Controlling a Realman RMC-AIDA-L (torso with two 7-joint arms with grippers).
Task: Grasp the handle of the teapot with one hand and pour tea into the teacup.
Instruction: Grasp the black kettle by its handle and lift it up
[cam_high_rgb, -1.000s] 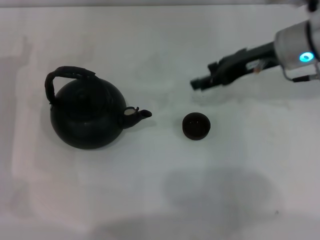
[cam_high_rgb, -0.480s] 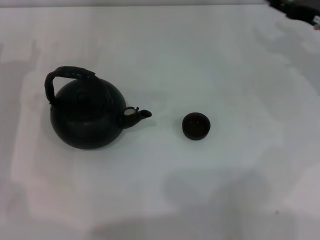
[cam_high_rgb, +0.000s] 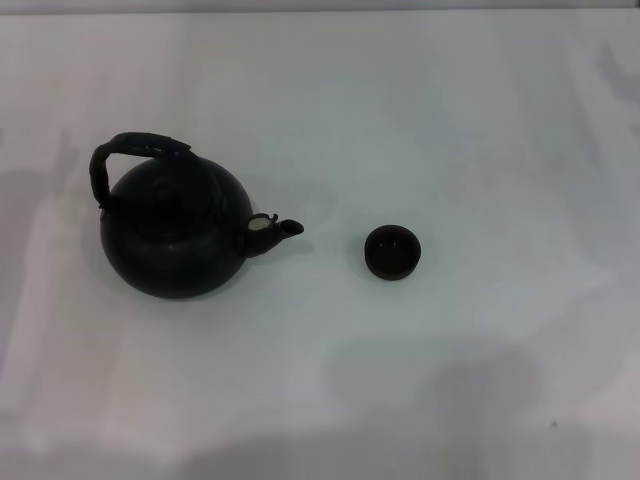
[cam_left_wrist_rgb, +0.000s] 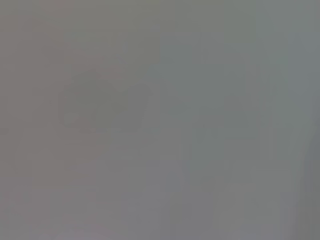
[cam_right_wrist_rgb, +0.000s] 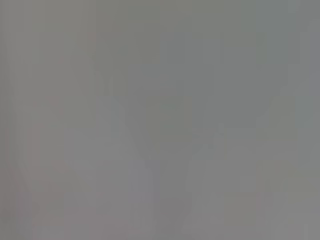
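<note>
We have the white desk (cam_high_rgb: 480, 120) spread before us, carrying only two things, both set well apart from its edges. The teapot (cam_high_rgb: 175, 235) sits upright on our left side of the desk, its round black body resting flat. Its short spout (cam_high_rgb: 278, 230) points toward our right, straight at the cup, which suits a pour made by tipping the pot that way. The handle (cam_high_rgb: 128, 152) arches over the top of the pot, leaning toward the far-left side, so there looks to be an open gap under the arch for fingers to close around. The teacup (cam_high_rgb: 392, 251) stands mouth-up to the right of the spout, near it but not touching, and we judge the pot would have to be lifted and carried a little toward it before tilting.

Neither our left hand nor our right hand shows in the head view, and both wrist views give only a blank grey field, so we cannot tell how far open either one is or whether it holds anything. We judge the pot is not grasped yet: the handle stands free and pouring has not begun.
</note>
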